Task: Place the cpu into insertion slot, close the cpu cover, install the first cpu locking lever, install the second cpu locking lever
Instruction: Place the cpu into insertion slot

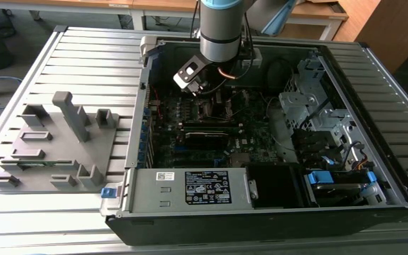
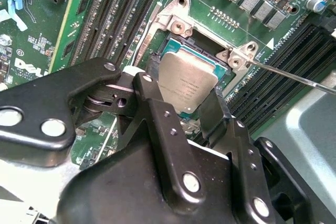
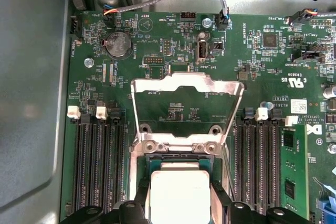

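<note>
The cpu [image 2: 185, 83], a flat square chip with a dull metal top, sits between my gripper's [image 2: 184, 100] two black fingers [image 2: 152, 95], which are shut on its opposite edges. It hangs slightly tilted, just over the insertion slot [image 2: 177, 49]. In the first wrist view the cpu [image 3: 178, 195] covers most of the insertion slot [image 3: 178, 157], and the cpu cover [image 3: 185, 81], a silver frame with a square window, stands swung open behind it. A thin wire locking lever [image 2: 294, 77] sticks out beside the socket. In the exterior view my gripper [image 1: 202, 87] is down inside the computer case.
Long black memory slots [image 3: 97, 161] flank the socket on both sides. The open computer case [image 1: 189, 194] lies on a slatted metal table, with drive cages and cables [image 1: 310, 106] at the exterior view's right. A grey fixture block [image 1: 55, 143] stands at its left.
</note>
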Action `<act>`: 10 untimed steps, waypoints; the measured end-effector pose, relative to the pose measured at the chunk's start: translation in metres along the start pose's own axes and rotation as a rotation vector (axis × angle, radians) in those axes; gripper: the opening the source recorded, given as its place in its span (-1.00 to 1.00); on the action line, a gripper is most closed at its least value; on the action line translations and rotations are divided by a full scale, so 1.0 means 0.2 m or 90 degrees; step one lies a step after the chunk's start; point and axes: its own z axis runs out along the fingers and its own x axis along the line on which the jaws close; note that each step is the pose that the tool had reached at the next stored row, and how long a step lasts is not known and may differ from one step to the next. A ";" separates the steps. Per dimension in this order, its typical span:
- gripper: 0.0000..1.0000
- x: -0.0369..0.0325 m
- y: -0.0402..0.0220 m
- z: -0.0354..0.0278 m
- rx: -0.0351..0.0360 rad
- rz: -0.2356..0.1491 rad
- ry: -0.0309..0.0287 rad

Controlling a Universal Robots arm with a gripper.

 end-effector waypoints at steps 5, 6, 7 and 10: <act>0.07 0.000 0.000 -0.001 0.0000 0.000 0.0000; 0.07 0.000 0.000 -0.002 0.0000 0.001 -0.0001; 0.07 0.000 0.000 -0.002 0.0000 0.003 -0.0003; 0.07 0.000 0.001 -0.002 0.0000 0.004 -0.0003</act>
